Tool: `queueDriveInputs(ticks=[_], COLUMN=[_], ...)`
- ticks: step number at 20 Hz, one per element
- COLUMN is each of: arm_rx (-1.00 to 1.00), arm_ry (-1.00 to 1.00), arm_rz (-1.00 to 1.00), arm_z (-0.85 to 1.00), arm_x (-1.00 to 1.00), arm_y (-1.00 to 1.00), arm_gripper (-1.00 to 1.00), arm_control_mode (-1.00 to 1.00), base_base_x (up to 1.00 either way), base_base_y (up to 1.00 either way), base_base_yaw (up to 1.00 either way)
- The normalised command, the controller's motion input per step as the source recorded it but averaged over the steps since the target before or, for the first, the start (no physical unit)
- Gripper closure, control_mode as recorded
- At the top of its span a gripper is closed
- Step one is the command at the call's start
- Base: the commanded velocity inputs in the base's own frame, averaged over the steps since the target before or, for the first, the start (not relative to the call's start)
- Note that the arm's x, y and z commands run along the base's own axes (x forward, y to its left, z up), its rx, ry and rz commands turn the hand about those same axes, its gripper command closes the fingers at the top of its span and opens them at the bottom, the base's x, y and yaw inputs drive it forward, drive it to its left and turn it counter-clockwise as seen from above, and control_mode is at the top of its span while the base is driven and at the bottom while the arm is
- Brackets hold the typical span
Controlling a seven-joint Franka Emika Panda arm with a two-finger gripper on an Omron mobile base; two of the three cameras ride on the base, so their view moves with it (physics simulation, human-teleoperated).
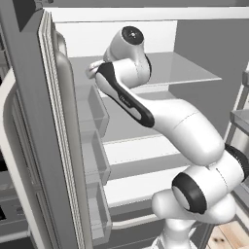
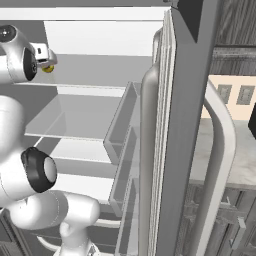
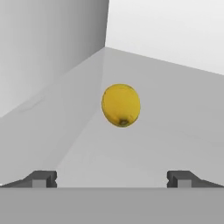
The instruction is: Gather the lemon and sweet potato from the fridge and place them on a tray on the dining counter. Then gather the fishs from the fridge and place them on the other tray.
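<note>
On fridge [image 1: 146,68] shelf, lone lemon [image 3: 121,105]

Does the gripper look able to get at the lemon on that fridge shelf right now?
Probably yes. The lemon sits alone on the bare shelf, straight ahead of the open gripper, centred between its fingers, with nothing in between.

The fridge [image 1: 146,131] stands open, showing pale grey shelves. On the upper shelf [image 3: 166,131] lies a single lemon [image 3: 121,105], near the back corner, apparently clear of both walls. The lower shelves [image 2: 80,117] look bare.
</note>
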Motion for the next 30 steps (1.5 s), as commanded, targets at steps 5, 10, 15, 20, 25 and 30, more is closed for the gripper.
queueDriveInputs(ticks=[5,10,15,20,25,30], arm_rx=[0.0,0.0,0.0,0.0,0.0,0.0], arm_ry=[0.01,0.02,0.01,0.01,0.02,0.03], arm_rz=[-0.03,-0.02,-0.01,0.0,0.0,0.0], arm_z=[-0.03,-0.03,-0.04,-0.06,-0.04,-0.04], arm_x=[0.22,0.2,0.27,0.34,0.39,0.38], arm_y=[0.04,0.0,0.0,0.05,0.14,0.16], arm_gripper=[-1.0,-1.0,-1.0,-1.0,-1.0,-1.0], arm_control_mode=[-1.0,-1.0,-1.0,-1.0,-1.0,-1.0], base_base_x=[0.0,0.0,0.0,0.0,0.0,0.0], base_base_y=[0.0,0.0,0.0,0.0,0.0,0.0], base_base_yaw=[0.0,0.0,0.0,0.0,0.0,0.0])
